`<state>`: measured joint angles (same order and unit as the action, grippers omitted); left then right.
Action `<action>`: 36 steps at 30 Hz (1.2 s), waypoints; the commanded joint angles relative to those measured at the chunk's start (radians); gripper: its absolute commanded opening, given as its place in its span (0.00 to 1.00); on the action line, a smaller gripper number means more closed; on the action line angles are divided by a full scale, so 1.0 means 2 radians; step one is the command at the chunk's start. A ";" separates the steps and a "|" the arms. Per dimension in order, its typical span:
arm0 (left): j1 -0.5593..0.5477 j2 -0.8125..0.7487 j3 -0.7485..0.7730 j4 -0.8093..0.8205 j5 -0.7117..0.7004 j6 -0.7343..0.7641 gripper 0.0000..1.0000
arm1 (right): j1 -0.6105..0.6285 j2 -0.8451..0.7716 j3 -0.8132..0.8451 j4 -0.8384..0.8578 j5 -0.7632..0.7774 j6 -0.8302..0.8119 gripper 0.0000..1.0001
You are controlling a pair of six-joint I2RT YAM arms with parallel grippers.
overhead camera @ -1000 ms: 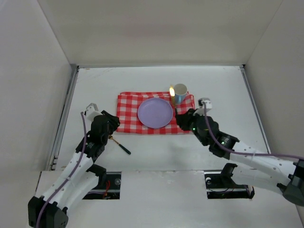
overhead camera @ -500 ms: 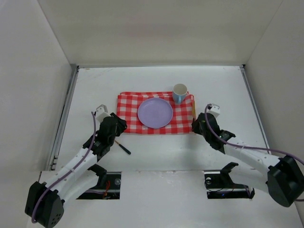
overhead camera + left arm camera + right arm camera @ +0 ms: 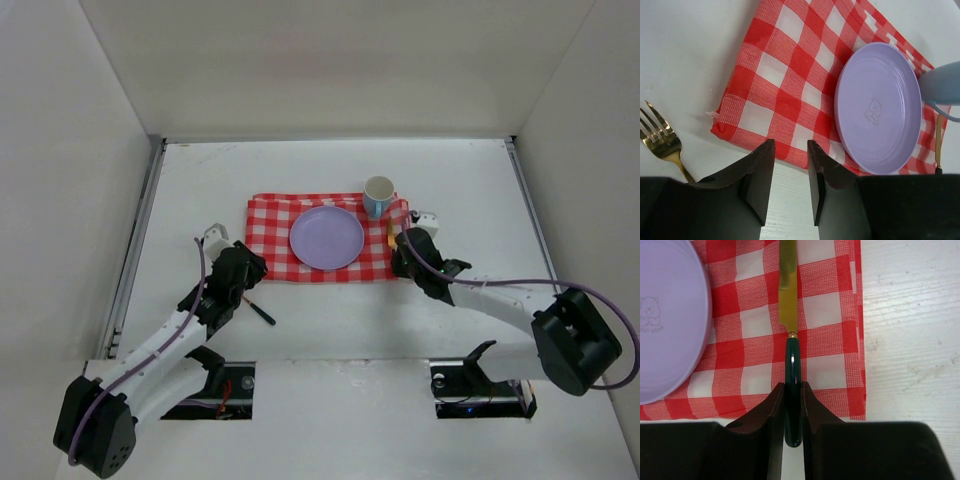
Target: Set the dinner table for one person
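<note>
A lilac plate lies on a red-and-white checkered cloth in the middle of the white dinner table. A pale blue mug stands at the cloth's far right. My right gripper is shut on the dark green handle of a gold-bladed knife, whose blade lies over the cloth's right side, right of the plate. My left gripper is open and empty, just off the cloth's near left corner. A gold fork with a dark handle lies on the table beside it.
Grey rails run along the table's left edge and right edge. White walls enclose the table on three sides.
My right gripper has brought the knife down from near the mug to the cloth's right side. My left gripper has moved slightly toward the cloth's corner.
</note>
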<state>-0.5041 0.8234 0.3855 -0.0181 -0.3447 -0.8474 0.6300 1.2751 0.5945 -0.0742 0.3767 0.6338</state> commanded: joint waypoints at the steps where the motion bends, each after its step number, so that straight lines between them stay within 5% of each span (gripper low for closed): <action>1: 0.000 0.004 -0.003 0.014 -0.006 0.000 0.29 | 0.005 0.021 0.032 0.031 0.000 -0.021 0.06; 12: -0.002 0.008 0.014 -0.076 -0.040 0.016 0.28 | -0.001 0.094 0.058 0.029 0.008 -0.025 0.12; 24: -0.028 -0.002 0.070 -0.318 -0.051 -0.042 0.38 | 0.001 -0.014 0.040 0.008 0.038 -0.037 0.69; 36: -0.136 0.119 0.090 -0.311 -0.082 -0.228 0.38 | 0.041 -0.032 0.039 0.032 0.066 -0.070 0.71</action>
<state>-0.7479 1.0145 0.5236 -0.6220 -0.4610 -1.1809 0.6949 1.2072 0.6708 -0.0593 0.4751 0.5198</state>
